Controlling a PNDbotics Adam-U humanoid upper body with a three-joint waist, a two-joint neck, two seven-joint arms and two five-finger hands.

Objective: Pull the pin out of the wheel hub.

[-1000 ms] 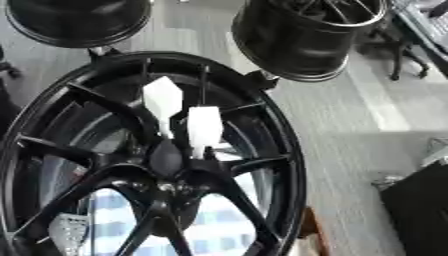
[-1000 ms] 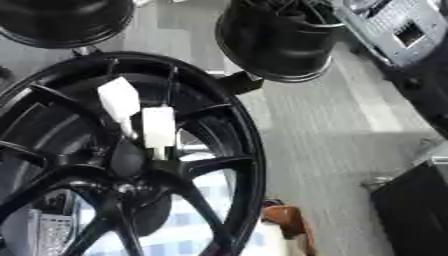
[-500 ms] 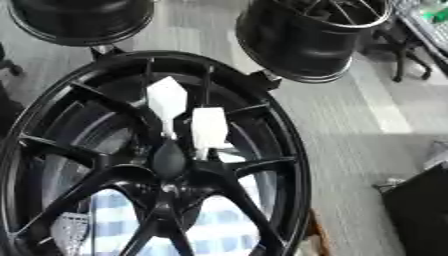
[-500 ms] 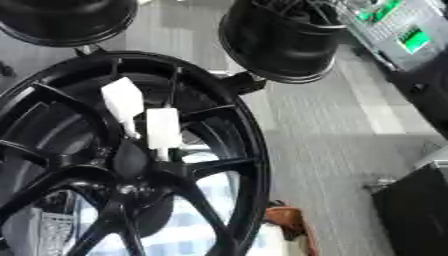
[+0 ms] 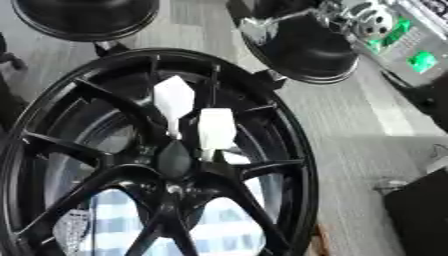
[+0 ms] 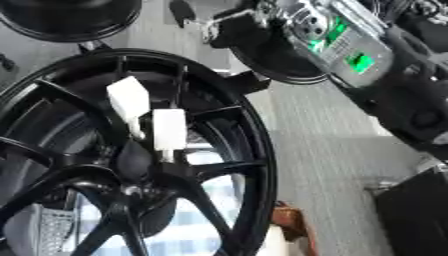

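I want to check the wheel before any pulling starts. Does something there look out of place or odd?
Yes. Two white blocky pins stand out of the black wheel hub, side by side near its centre, and the left one looks tilted. Nothing looks broken or spilled. A robot hand shows in both views.

wheel hub (image 5: 166,165): cut off left, bottom | pin tips: hidden behind spokes

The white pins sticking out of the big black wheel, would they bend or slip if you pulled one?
Probably not bend: each white pin has a blocky, stiff-looking head on a thin stem. The flat sides should give fingers some hold. It looks light beside the wheel hub, so the wheel likely stays put.
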